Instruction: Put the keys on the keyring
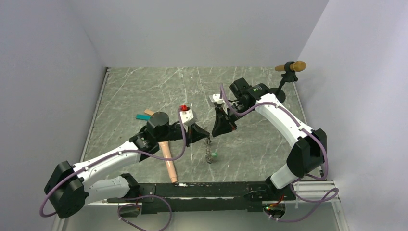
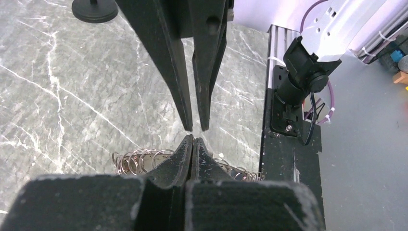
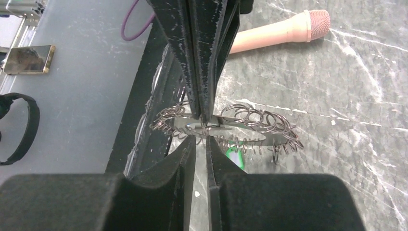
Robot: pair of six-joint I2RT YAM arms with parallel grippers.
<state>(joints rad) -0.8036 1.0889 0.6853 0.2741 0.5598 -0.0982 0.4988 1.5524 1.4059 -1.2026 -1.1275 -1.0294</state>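
The left gripper (image 1: 206, 134) had its jaws pinched together on the keyring (image 1: 209, 152), which hung from its tips toward the near side, a green key (image 1: 215, 155) just beside its low end. Just right, the right gripper (image 1: 222, 129) faced it, jaws slightly apart.

readable text: none | labels, brands: none | numbers, signs: none
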